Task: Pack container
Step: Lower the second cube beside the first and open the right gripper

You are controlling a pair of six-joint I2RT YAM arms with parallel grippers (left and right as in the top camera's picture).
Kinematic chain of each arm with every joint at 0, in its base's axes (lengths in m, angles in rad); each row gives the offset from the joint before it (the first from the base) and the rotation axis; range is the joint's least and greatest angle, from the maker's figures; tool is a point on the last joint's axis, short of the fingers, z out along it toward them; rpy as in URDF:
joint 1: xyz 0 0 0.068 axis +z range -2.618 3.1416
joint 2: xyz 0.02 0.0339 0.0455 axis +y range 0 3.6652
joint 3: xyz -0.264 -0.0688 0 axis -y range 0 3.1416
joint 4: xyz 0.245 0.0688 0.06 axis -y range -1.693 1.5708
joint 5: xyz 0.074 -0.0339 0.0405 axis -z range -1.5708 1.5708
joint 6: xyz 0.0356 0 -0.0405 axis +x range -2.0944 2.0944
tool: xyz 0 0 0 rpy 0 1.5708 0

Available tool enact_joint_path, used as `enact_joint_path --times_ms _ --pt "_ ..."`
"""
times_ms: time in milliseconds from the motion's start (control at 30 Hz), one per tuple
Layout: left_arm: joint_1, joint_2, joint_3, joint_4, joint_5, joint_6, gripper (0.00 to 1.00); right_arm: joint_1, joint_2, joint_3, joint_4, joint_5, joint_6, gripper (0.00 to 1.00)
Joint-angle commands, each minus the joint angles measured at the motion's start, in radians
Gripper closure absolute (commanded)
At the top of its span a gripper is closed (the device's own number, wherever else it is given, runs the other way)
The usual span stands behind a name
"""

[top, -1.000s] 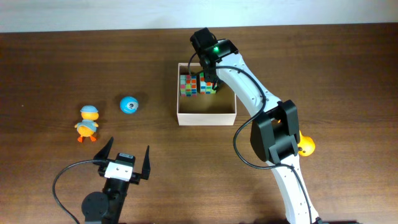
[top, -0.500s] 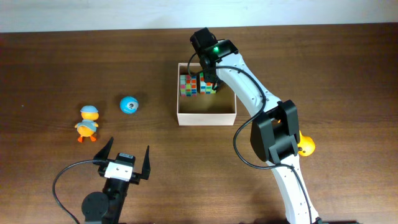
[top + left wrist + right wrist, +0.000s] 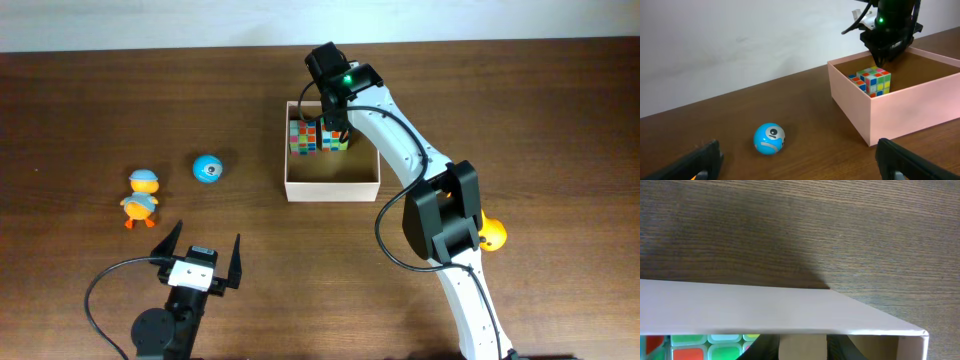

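Note:
The container (image 3: 332,182) is a square, shallow white-walled box with a tan inside, at the table's middle back. Two colourful puzzle cubes (image 3: 301,137) (image 3: 333,139) stand side by side in its far part. My right gripper (image 3: 336,124) hangs over the right cube, inside the far wall. In the right wrist view its dark fingers (image 3: 765,347) are apart with only tan box between them, and the gripper (image 3: 802,347) is open behind the white wall (image 3: 780,312). My left gripper (image 3: 200,256) is open and empty near the front edge.
A blue ball (image 3: 207,169) lies left of the container, and shows in the left wrist view (image 3: 769,138). An orange duck toy with a blue cap (image 3: 141,197) stands further left. A yellow toy (image 3: 491,234) sits at the right, partly behind the right arm.

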Motion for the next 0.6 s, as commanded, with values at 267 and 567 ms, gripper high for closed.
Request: enact_joint_path --times_ms 267,567 --pt "0.006 -0.010 -0.006 -0.001 -0.003 0.013 0.01 -0.016 0.030 -0.009 -0.005 0.000 -0.009 0.74" --pt "0.006 -0.010 -0.006 -0.001 -0.003 0.013 0.01 -0.016 0.032 -0.021 -0.006 -0.002 -0.009 0.74"
